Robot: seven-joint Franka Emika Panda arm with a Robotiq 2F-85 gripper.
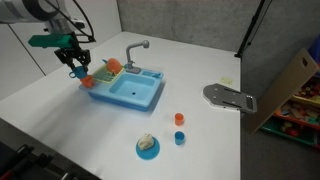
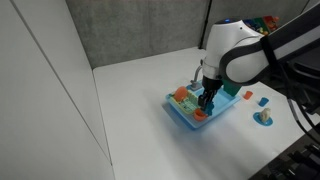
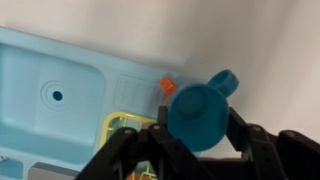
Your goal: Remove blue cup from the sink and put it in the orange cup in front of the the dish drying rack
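Observation:
My gripper (image 3: 197,130) is shut on the blue cup (image 3: 195,105), gripping it by both sides with the handle pointing away. It holds the cup well above the table, at the rack end of the light-blue sink (image 3: 60,70). The orange cup (image 3: 168,87) shows only as a small patch behind the blue cup, in front of the dish drying rack (image 3: 122,125). In both exterior views the gripper (image 1: 76,64) (image 2: 205,98) hangs over the orange cup (image 1: 87,81) (image 2: 199,115) on the sink's ledge. The basin is empty.
A grey faucet (image 1: 136,47) stands at the sink's back. A tiny orange-red cup (image 1: 179,118), a small blue cup (image 1: 180,138) and a round blue plate (image 1: 148,148) lie in front of the sink. A grey object (image 1: 228,97) is at the table's right edge, with a brown board beyond it.

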